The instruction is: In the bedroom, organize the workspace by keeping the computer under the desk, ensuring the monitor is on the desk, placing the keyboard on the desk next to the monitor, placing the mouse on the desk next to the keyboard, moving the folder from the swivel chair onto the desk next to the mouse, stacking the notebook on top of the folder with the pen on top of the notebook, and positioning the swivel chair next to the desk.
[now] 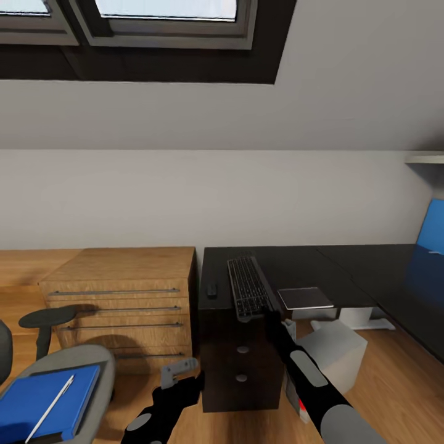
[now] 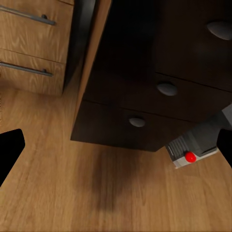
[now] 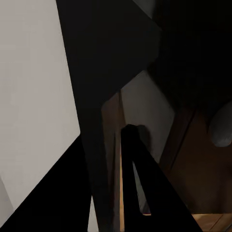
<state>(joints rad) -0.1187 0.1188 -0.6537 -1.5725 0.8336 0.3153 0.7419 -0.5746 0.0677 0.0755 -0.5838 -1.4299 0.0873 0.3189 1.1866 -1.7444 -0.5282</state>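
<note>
Keyboard (image 1: 248, 287) lies on the desk (image 1: 345, 262), long axis near-to-far, near end overhanging the edge. Right gripper (image 1: 269, 306) sits at that near end, so right arm's closer; can't tell if it's pinching. Left gripper (image 1: 176, 371) low, fingers spread.

Left arm: black, bent low in front of the trunk, forearm angled up and forward.
Left gripper (image 1: 179, 369): grey fingers pointing forward and slightly right, jaws apart, nothing between them.
Right arm: stretched forward and up, grey and black segments.
Right gripper (image 1: 269, 306): dark, slim, at the arm's far end; whether its jaws are parted cannot be told.
</note>
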